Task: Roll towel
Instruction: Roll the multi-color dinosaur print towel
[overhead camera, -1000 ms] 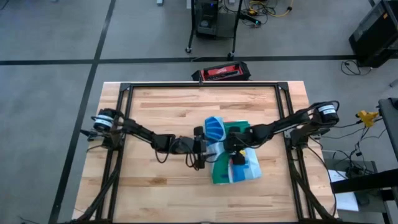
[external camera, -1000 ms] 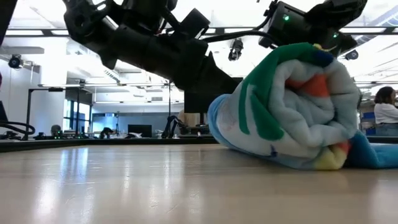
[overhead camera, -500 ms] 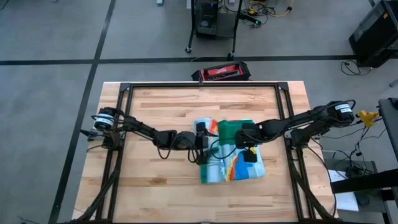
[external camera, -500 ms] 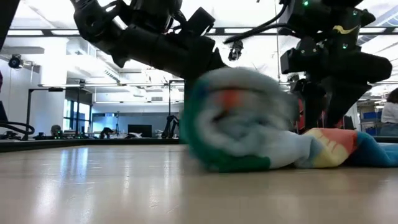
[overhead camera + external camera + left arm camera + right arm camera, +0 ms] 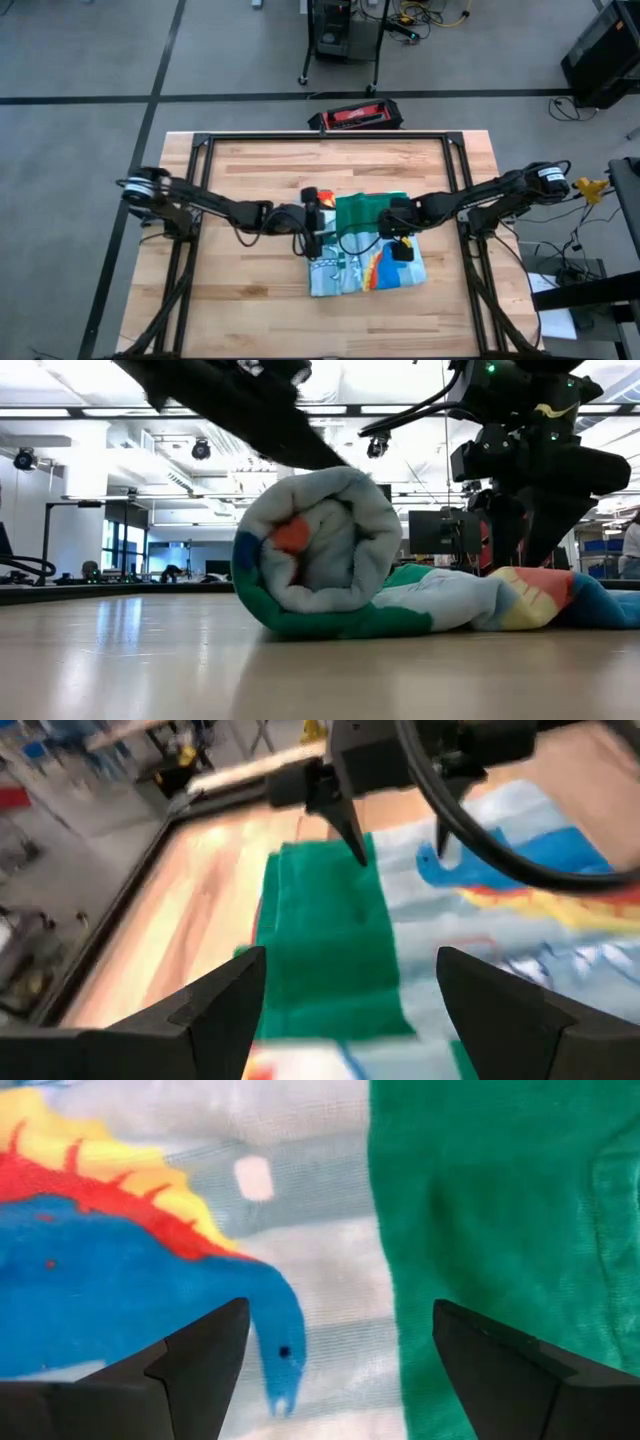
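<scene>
Grey floor with dark seams around a pale wooden table (image 5: pixel 260 170) framed in black rails; a red and black case (image 5: pixel 355 117) just off the far edge. From above: the towel (image 5: pixel 362 256) near the table's middle, partly rolled, roll end toward the left arm, flat printed part toward the near edge, green band across the far side. Left gripper (image 5: pixel 318 222) at the towel's left edge, right gripper (image 5: pixel 399 235) over its right part, both arms stretched inward from the side rails.

At table height: bright ceiling lights and distant desks behind; towel roll (image 5: pixel 320 555) resting on the wood, loose tail trailing toward the right arm's dark body.

Left wrist view: left fingers (image 5: pixel 215 1010) spread wide apart, gripping nothing, above the green band (image 5: pixel 330 940); right arm farther off, over the striped face.

Right wrist view: right fingers (image 5: pixel 200 1355) likewise wide apart and empty, just above a blue dinosaur (image 5: pixel 120 1270) and the green border (image 5: pixel 500 1210).
</scene>
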